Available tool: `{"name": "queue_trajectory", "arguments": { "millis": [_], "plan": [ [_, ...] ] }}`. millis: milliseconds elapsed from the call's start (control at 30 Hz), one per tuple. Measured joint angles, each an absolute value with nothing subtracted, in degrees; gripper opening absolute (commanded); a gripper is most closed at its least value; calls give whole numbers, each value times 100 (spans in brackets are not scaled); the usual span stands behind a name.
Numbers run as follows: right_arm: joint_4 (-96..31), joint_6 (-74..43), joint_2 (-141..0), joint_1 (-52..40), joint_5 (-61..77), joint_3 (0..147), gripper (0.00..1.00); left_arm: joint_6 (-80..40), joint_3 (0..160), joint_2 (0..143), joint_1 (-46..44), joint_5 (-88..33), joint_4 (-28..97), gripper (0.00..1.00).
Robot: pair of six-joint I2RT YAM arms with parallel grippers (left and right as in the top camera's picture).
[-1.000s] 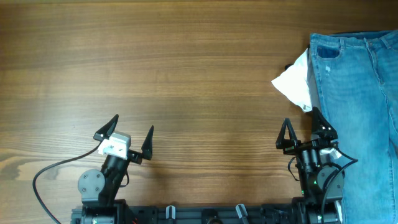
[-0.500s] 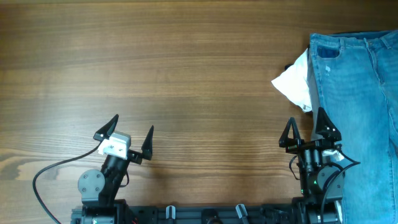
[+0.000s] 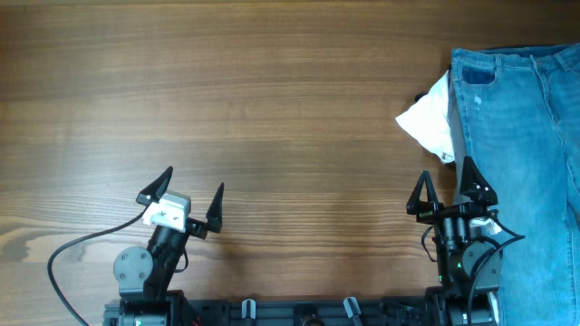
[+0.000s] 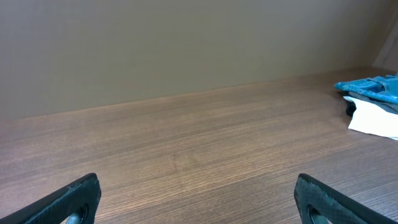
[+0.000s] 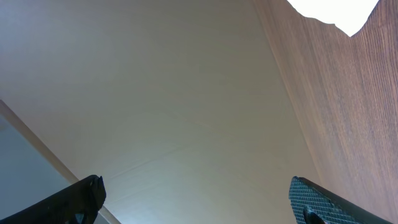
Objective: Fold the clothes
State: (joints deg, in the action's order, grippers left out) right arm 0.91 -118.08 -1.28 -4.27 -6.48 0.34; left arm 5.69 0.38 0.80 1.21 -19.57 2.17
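The light blue faded denim jeans [image 3: 526,136] lie flat at the table's right edge, running off the right and lower sides of the overhead view. A sliver of them shows far right in the left wrist view [image 4: 373,86]. My left gripper [image 3: 181,194] is open and empty near the front left, far from the jeans. My right gripper [image 3: 447,185] is open and empty at the front right, its right finger at the jeans' left edge. The right wrist view shows only wall, a strip of table, a piece of white cloth and both fingertips [image 5: 199,199].
A white cloth [image 3: 430,122] lies crumpled against the jeans' left edge, behind my right gripper; it also shows in the left wrist view [image 4: 375,116] and the right wrist view [image 5: 333,9]. The wooden table [image 3: 272,109] spreads left of the jeans.
My right gripper has shifted slightly to the right and straightened, its right finger now at the jeans' edge. The left arm and the jeans have not moved.
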Motion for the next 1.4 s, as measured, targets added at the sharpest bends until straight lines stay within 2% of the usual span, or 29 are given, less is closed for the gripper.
{"name": "queue_trajectory", "arguments": {
  "millis": [1400],
  "plan": [
    [91,-11808,-128,-427,-650,34,100,572,38,80,121,-1734,196,100]
  ]
}}
